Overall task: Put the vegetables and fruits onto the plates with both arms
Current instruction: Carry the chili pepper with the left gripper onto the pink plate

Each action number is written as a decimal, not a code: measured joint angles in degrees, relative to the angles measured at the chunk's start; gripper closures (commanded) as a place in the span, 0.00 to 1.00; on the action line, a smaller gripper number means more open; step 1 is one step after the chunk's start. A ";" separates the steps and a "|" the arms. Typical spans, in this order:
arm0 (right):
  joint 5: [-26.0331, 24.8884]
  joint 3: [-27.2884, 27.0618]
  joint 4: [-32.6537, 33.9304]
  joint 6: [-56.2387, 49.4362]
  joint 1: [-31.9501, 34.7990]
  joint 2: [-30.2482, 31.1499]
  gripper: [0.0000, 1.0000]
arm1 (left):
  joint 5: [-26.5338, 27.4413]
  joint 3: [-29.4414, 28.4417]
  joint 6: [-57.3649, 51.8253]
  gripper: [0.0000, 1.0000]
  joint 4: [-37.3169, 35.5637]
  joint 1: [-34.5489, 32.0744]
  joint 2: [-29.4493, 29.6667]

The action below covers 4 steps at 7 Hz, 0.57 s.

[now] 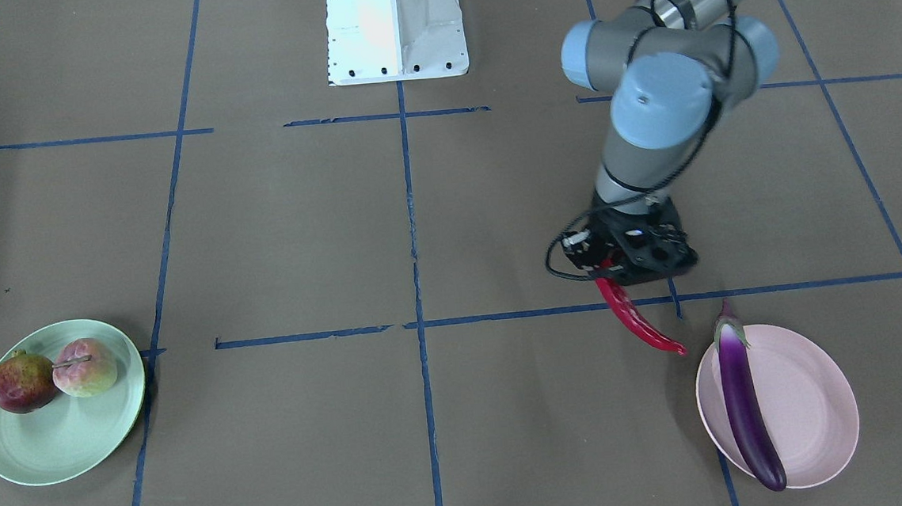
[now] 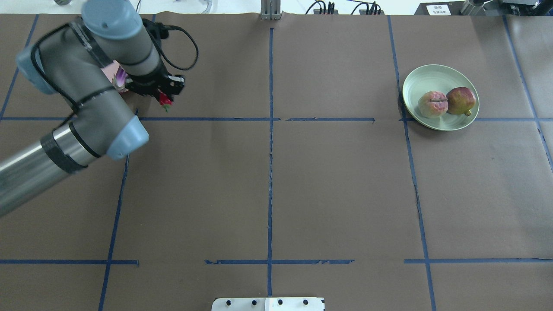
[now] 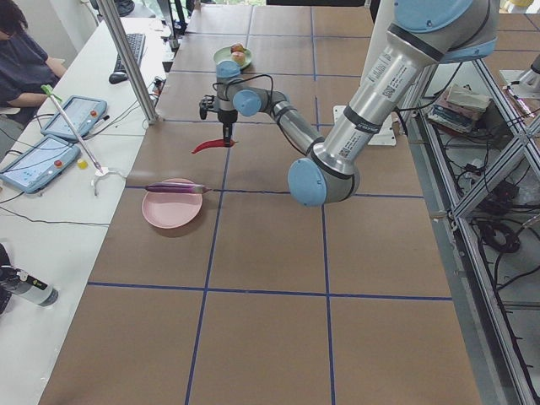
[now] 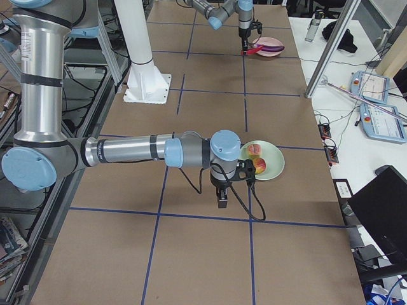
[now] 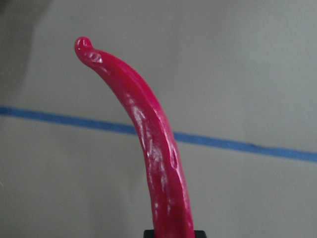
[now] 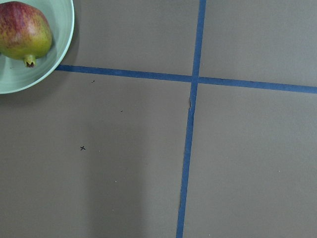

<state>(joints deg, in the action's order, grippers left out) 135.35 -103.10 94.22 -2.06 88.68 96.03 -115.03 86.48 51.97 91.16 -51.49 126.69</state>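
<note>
Below my left gripper (image 1: 609,272), front view: jaws clamped on red chili (image 1: 636,315) stem end, tip drooping toward pink plate (image 1: 812,418) just beyond, eggplant (image 1: 743,403) along its near edge. Left wrist: chili over bare table (image 5: 247,74), not plate yet. Best: carry past eggplant, lower over free plate area, then let go. Right side view: right gripper (image 4: 222,198) beside green plate (image 4: 276,166) w/ fruits (image 4: 255,151); open/closed, can't tell.

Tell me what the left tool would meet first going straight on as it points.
The left tool, shut on the red chili, points down. Probably the chili's tip meets bare table by the blue tape line, short of the pink plate; height unclear.
</note>
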 measured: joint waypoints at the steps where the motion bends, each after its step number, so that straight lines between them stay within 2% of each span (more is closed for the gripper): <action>1: 0.00 -0.01 0.00 -0.01 0.00 0.00 0.00 | -1.02 -5.61 -8.23 1.00 0.82 -4.94 0.30; 2: 0.00 -0.03 0.00 0.00 -0.17 -0.02 0.00 | -1.37 -12.04 -14.32 1.00 3.58 -8.68 0.84; 3: 0.02 -0.07 -0.02 0.00 -0.37 -0.04 0.00 | -1.40 -18.43 -17.63 0.01 8.60 -10.72 1.25; 4: 0.04 -0.10 -0.04 0.02 -0.50 -0.05 0.00 | -1.37 -22.64 -18.70 0.00 12.71 -11.60 1.55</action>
<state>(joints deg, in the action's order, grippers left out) 135.39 -103.20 94.18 -2.04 88.18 95.98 -116.40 63.84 33.27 103.87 -63.09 128.24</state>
